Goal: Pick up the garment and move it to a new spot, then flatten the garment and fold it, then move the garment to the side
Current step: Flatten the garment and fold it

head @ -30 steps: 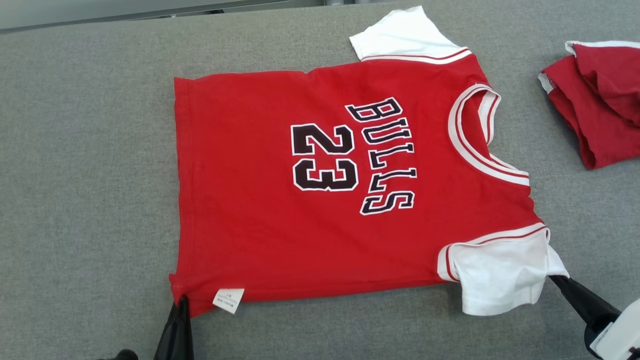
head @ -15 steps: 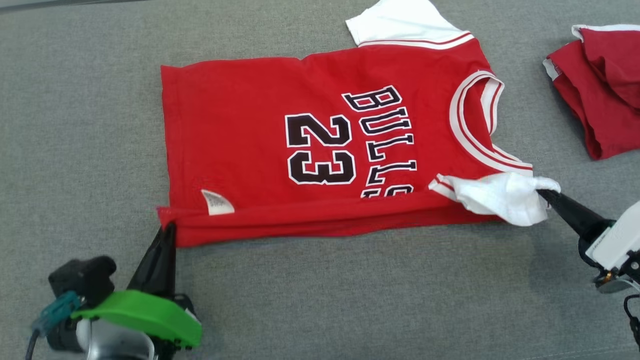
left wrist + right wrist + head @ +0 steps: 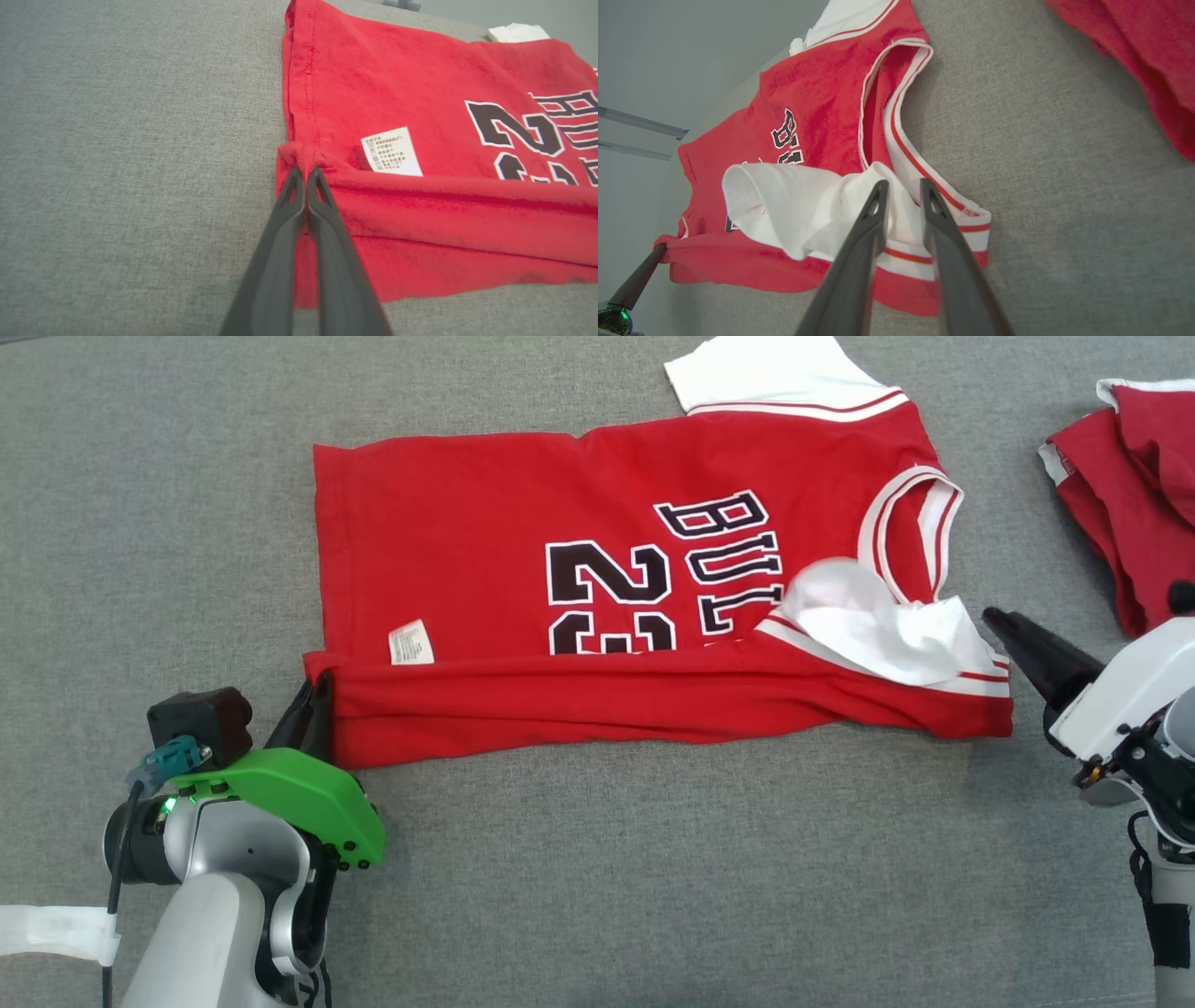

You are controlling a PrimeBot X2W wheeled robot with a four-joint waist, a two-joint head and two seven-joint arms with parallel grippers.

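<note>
Surface: you are working on a grey table [image 3: 653, 877].
Jersey: the red jersey [image 3: 467, 523] lies face up at the middle of your head view, collar [image 3: 920, 523] to 3 o'clock and hem to 9 o'clock.
Fold: the 6 o'clock edge is turned over toward 12 o'clock as a long band [image 3: 607, 705]. It covers the lower half of the "23" and the end of the lettering.
Tag: a white tag [image 3: 411, 642] shows just above that band, near the 9 o'clock end.
Near sleeve: the white sleeve [image 3: 868, 625] lies crumpled on the chest, just beside the collar.
Far sleeve: you will see a second sleeve [image 3: 766, 369] flat at 12 o'clock.
Left gripper: your left gripper [image 3: 306, 172] sits at the jersey's 8 o'clock corner, fingers pressed together and pinching the end of the band.
Right gripper: your right gripper [image 3: 903, 185] sits at the jersey's 3 o'clock side. Its fingers stand a little apart with nothing between them. In the head view its tip [image 3: 991, 614] is just clear of the cloth.
Other item: a heap [image 3: 1130, 476] of red cloth lies apart at 2 o'clock.
</note>
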